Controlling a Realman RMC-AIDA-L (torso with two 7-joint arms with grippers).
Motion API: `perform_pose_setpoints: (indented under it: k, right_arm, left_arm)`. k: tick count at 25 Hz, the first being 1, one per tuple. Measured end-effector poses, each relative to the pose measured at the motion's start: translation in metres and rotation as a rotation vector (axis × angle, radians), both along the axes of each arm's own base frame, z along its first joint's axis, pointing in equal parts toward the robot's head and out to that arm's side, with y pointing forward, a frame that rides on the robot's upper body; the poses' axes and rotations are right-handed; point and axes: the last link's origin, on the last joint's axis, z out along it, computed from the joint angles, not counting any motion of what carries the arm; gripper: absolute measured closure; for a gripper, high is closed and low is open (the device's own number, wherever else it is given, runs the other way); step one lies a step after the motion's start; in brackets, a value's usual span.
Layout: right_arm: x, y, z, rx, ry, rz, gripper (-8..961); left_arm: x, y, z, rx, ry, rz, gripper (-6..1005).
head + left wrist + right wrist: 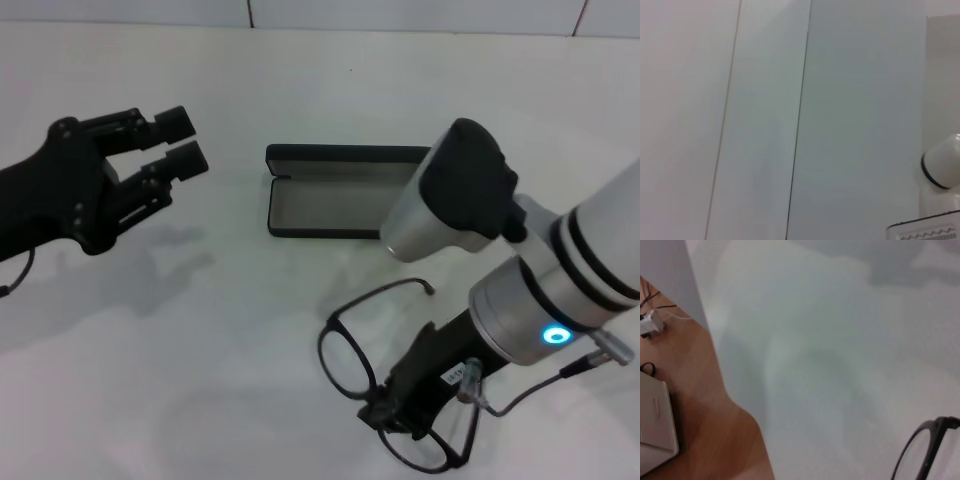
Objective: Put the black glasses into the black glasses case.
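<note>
The black glasses (400, 385) are held just above the white table (250, 350), near the robot and to its right, in front of the black glasses case (335, 192), which lies open farther back with its grey lining exposed. The right gripper (395, 415) is at the bridge between the two lenses; its jaws are closed on the frame. The left gripper (180, 142) is held above the table at the left, jaws narrowly parted, nothing held.

The right gripper (400, 412) sits at the bridge of the black glasses (350, 365), gripping them; the black glasses case (325, 195) (lid open) lies beyond, the left gripper (180, 140) parted.
</note>
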Motion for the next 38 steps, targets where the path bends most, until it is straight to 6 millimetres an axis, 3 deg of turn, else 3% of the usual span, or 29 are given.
perform_pose_setpoints:
  k: [7, 17, 21, 27, 38]
  right_arm:
    - [-0.003, -0.004, 0.026, 0.062, 0.133, 0.09, 837]
    - [-0.035, -0.029, 0.076, 0.134, 0.294, 0.244, 847]
    - [-0.037, -0.03, 0.097, 0.148, 0.374, 0.31, 848]
    - [-0.01, -0.031, 0.12, 0.106, 0.504, 0.49, 849]
    - [0.064, -0.035, 0.164, 0.111, 0.843, 0.675, 849]
  left_arm:
    - [0.0, 0.001, 0.005, 0.009, -0.01, 0.004, 651]
    - [-0.004, -0.001, 0.013, 0.024, -0.041, 0.032, 651]
    - [-0.001, -0.002, 0.014, 0.015, -0.059, 0.016, 651]
    - [0.007, 0.002, 0.016, 0.003, -0.116, 0.002, 652]
    - [0.028, 0.005, 0.011, -0.062, -0.225, -0.039, 652]
